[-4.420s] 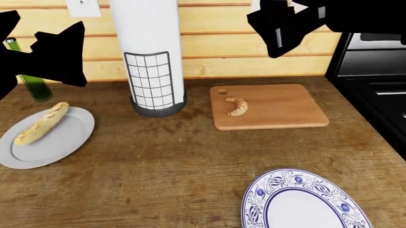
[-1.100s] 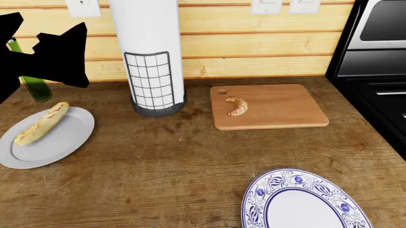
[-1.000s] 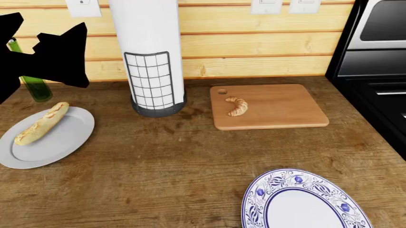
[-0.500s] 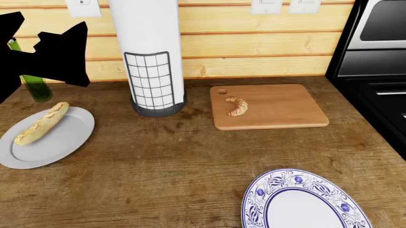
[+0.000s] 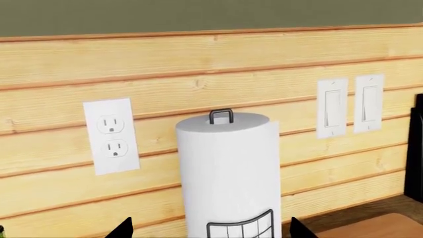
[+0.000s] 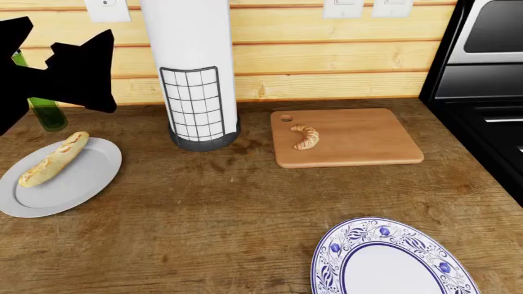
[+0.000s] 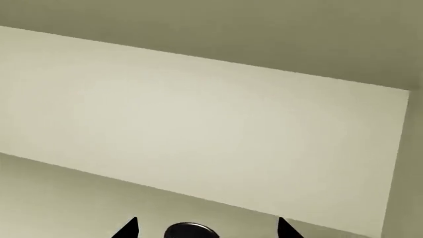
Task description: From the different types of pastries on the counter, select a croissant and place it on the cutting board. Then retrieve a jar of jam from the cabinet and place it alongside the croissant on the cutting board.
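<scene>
Blue-and-white patterned china, a plate [image 6: 395, 260], is sitting nearest on the counter [image 6: 212, 208] at about five o'clock in the head view, holding nothing. At nine o'clock a plain grey plate [image 6: 61, 177] is carrying the pale baguette-like loaf [image 6: 53, 158], lying slantwise across it. Farther back, at about one o'clock, the cutting board [image 6: 359, 141] is bearing the croissant [image 6: 305, 136], a small golden-brown ridged crescent resting near the board's hole. A white paper towel roll [image 6: 192, 61] in a wire holder is standing at eleven o'clock, just beside the board.

The left gripper [image 6: 37, 76] is hanging as a black silhouette at ten o'clock, partly covering a green bottle [image 6: 48, 113]; its tips are showing well apart in the left wrist view. The right gripper [image 7: 206, 227] is showing spread tips before pale flat panels, with a dark round lid [image 7: 190, 231] between them, not gripped.
</scene>
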